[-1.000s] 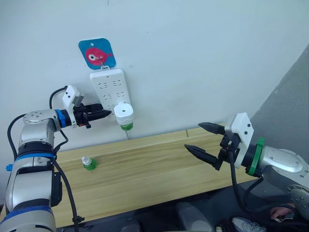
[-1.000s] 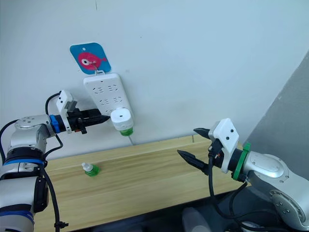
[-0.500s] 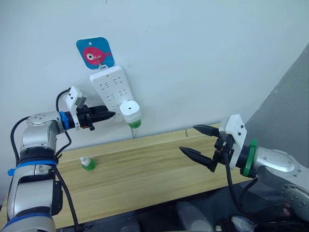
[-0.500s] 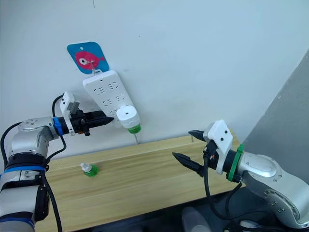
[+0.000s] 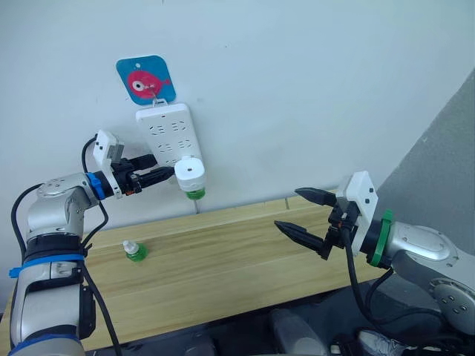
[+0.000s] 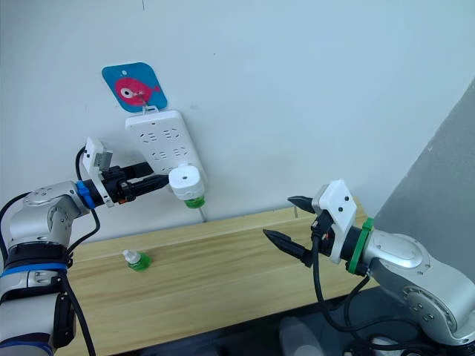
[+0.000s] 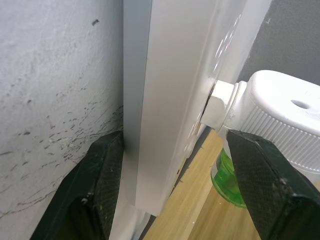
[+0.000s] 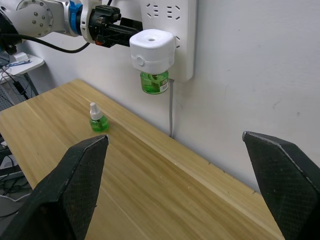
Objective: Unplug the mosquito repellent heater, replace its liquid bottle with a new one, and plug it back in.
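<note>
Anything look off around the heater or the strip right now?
Yes: the left hand has its open fingers around the strip edge, one behind it, one before the heater plug, so it isn't gripping the heater. The strip hangs slightly tilted.

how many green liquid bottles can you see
2. One green bottle hangs under the mosquito repellent heater plugged into the power strip on the wall; the other bottle stands alone on the wooden table.

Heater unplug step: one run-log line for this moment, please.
heater: plugged into strip | left tool: open, straddling strip edge | right tool: open, idle | spare bottle: on table
</note>
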### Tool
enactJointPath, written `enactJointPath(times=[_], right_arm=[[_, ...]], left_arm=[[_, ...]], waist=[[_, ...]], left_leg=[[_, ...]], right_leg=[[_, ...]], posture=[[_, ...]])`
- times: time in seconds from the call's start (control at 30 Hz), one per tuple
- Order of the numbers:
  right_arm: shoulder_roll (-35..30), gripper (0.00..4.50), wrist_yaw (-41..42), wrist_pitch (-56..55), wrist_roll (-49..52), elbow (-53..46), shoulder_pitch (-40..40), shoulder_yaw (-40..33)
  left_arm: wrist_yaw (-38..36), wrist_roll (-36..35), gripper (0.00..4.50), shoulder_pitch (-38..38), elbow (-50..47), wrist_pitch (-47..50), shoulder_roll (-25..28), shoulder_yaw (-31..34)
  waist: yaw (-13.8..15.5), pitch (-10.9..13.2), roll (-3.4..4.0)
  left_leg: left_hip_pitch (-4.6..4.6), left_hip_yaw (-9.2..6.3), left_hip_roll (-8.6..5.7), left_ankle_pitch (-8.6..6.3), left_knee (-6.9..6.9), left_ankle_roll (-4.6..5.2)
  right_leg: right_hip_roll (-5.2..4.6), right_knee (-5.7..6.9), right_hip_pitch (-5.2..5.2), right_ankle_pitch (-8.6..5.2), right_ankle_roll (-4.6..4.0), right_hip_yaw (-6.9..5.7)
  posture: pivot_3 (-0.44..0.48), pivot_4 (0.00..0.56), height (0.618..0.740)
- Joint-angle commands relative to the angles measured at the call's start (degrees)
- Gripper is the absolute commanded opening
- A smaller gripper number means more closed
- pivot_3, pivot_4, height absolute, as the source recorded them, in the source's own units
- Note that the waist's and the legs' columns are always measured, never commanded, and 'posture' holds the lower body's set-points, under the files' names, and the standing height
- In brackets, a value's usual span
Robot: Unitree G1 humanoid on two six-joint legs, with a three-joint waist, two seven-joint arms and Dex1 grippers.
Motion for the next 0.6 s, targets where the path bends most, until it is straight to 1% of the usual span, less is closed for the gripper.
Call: enactJointPath(times=[0.03,0.17,0.3,0.4,0.53,0.6], right_arm=[[-0.05,4.50,0.35,-1.26,-0.29,-0.77,-0.88,-0.34],[-0.18,4.50,0.49,-1.36,-0.29,-0.68,-0.80,-0.25],[-0.22,4.50,0.63,-1.39,-0.26,-0.71,-0.74,-0.13],[-0.16,4.50,0.64,-1.41,-0.20,-0.78,-0.67,-0.12],[0.08,4.50,0.61,-1.47,-0.10,-0.88,-0.58,0.14],[0.40,4.50,0.58,-1.60,-0.22,-0.67,-0.78,0.55]], left_arm=[[-0.47,0.31,3.19,-0.29,-1.85,-0.23,0.91,-0.32],[-1.10,1.21,3.19,-0.60,-1.22,-0.88,0.95,-1.22],[-2.02,0.44,3.19,-0.97,-1.43,-0.27,0.33,-1.27],[-2.34,-0.17,2.57,-1.06,-1.56,0.58,0.33,-0.81],[-2.65,-0.46,1.41,-0.46,-2.45,0.98,0.74,-0.56],[-2.73,-0.69,1.34,-0.03,-3.22,1.40,0.86,-0.33]], waist=[[-0.02,0.00,0.00],[-0.01,0.00,0.00],[0.00,0.00,0.00],[0.02,0.00,0.00],[0.13,0.00,0.00],[0.12,0.01,0.00]], left_leg=[[0.00,0.00,0.00,0.00,0.00,0.00],[0.01,0.00,0.00,0.00,0.00,0.00],[0.00,0.00,0.00,0.00,0.00,0.00],[0.00,0.00,0.00,0.00,0.00,0.00],[0.00,0.00,0.00,0.00,0.00,0.00],[0.00,0.00,0.00,0.00,0.01,0.00]], right_leg=[[0.00,0.00,0.00,0.00,0.00,0.00],[0.00,0.00,0.00,0.00,0.00,0.01],[0.00,0.00,0.00,0.00,0.00,0.00],[0.00,0.00,0.00,0.00,0.00,0.00],[0.00,0.00,0.00,0.00,0.00,0.00],[0.00,0.00,0.00,0.00,0.00,0.00]], posture=[[-0.260,0.103,0.736],[-0.258,0.104,0.736],[-0.257,0.105,0.736],[-0.257,0.106,0.736],[-0.256,0.107,0.736],[-0.256,0.107,0.736]])
